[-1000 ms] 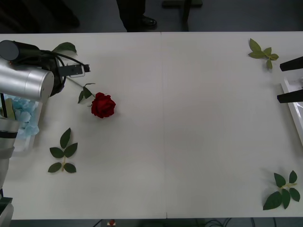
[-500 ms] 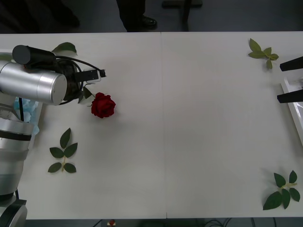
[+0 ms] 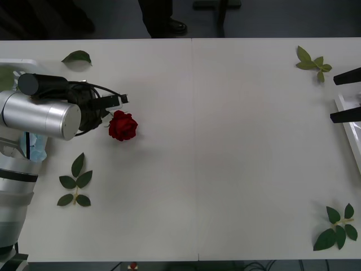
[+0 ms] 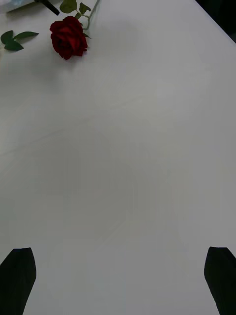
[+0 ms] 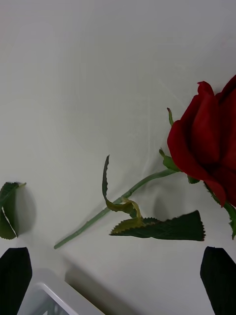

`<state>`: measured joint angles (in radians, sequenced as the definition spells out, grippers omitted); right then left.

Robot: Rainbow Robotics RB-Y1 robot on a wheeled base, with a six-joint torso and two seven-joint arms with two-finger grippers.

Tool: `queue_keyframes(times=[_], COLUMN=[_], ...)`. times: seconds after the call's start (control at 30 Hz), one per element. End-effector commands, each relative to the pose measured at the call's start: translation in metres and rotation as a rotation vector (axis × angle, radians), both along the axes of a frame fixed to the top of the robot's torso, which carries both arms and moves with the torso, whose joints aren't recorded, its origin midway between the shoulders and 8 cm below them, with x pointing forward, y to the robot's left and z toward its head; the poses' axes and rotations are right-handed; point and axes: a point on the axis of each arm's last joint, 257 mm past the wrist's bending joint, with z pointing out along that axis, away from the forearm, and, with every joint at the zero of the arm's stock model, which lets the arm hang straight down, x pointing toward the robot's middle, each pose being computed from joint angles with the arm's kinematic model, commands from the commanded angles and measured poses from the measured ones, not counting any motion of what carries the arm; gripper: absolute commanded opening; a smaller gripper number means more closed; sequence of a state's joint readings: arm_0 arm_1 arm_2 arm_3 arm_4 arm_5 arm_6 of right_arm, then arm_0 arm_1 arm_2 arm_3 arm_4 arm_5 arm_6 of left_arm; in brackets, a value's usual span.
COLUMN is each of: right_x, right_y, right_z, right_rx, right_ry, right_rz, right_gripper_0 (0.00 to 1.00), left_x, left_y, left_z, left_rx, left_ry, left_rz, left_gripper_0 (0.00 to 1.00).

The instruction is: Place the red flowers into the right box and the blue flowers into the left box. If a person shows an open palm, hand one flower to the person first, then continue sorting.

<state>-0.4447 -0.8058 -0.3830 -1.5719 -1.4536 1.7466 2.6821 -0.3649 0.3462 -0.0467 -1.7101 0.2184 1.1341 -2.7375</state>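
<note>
Left arm (image 3: 45, 113) over rose (image 3: 123, 125) stem

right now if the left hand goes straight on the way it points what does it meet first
Most likely the rose stem and leaves: in the left wrist view they lie on the table between the open left hand fingers, just ahead. How high the hand is over them is unclear.

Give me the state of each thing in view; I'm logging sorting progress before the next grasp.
red rose: lying on the table, not yet sorted, ungrasped.
blue flowers: already at the left box, partly hidden by the arm.
right box: at the table's right edge, contents hidden.
left gripper: open, above the rose's stem.
right gripper: open, holding nothing, beside the right box.
loose leaf sprigs: lying on the table.
</note>
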Motion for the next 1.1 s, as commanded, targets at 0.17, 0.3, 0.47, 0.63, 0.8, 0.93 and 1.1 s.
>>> queue_keyframes(times=[0.17, 0.3, 0.47, 0.63, 0.8, 0.93, 1.1], right_x=[-0.002, -0.002, -0.002, -0.002, -0.002, -0.002, -0.002], right_y=[-0.005, -0.005, -0.005, -0.005, -0.005, -0.005, -0.005], right_z=[0.009, 0.009, 0.009, 0.009, 0.009, 0.009, 0.009], right_rx=[-0.038, -0.038, -0.038, -0.038, -0.038, -0.038, -0.038], right_ry=[-0.031, -0.031, -0.031, -0.031, -0.031, -0.031, -0.031], right_rz=[0.02, 0.02, 0.02, 0.02, 0.02, 0.02, 0.02], right_gripper_0=[1.0, 1.0, 1.0, 1.0, 1.0, 1.0, 1.0], left_x=[0.003, 0.01, 0.023, 0.025, 0.027, 0.032, 0.033], left_y=[0.018, 0.013, 0.009, -0.004, -0.03, -0.048, -0.067], left_z=[0.006, -0.007, -0.023, -0.032, -0.034, -0.032, -0.034], left_rx=[-0.01, -0.013, -0.02, -0.033, -0.034, -0.04, -0.069], left_ry=[-0.024, -0.035, -0.06, -0.055, -0.047, -0.043, -0.036], left_rz=[0.039, 0.026, 0.015, 0.0, -0.043, -0.071, -0.084], left_gripper_0=[1.0, 1.0, 1.0, 1.0, 1.0, 1.0, 1.0])
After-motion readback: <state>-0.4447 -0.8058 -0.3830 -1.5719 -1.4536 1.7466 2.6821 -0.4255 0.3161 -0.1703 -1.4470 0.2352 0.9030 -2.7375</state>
